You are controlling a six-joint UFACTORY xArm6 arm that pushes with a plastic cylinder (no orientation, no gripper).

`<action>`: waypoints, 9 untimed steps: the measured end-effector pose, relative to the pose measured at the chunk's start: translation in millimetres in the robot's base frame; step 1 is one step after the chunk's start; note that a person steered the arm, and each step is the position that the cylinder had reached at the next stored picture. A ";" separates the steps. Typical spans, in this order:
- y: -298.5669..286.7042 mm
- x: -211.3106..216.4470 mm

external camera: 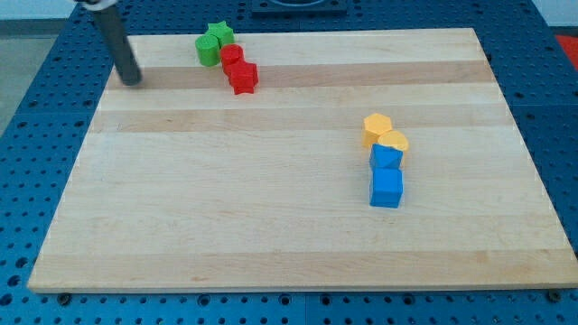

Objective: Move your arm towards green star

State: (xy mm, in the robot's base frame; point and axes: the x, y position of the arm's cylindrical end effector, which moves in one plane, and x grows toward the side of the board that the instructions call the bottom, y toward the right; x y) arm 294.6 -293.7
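1. Board point(271, 226) first: a pale wooden table top on a blue perforated bench, with blocks in two clusters, one at the view's top left of centre and one at the view's right.
2. My rod comes down at the view's top left, and my tip point(132, 81) rests on the board near its left edge. There is no claw on this rig, so nothing opens, closes or holds; the rod stands clear of every block.
3. The far cluster (not my concern here) is a blue cube and a blue triangular block with two yellow blocks point(383, 133) touching them above, well apart from my tip.
4. The near cluster has a red star point(242, 78) and a red block point(231, 56) just above it.
5. The green star point(218, 35) sits at the top edge, touching a green block point(208, 50) on its lower left.
6. The relation that matters: the green star lies to the view's right of my tip and slightly toward the top, with bare wood between; I judge the green block would be met first.
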 end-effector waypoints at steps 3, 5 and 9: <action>-8.0 -57.7; 12.8 -90.6; 153.0 -103.2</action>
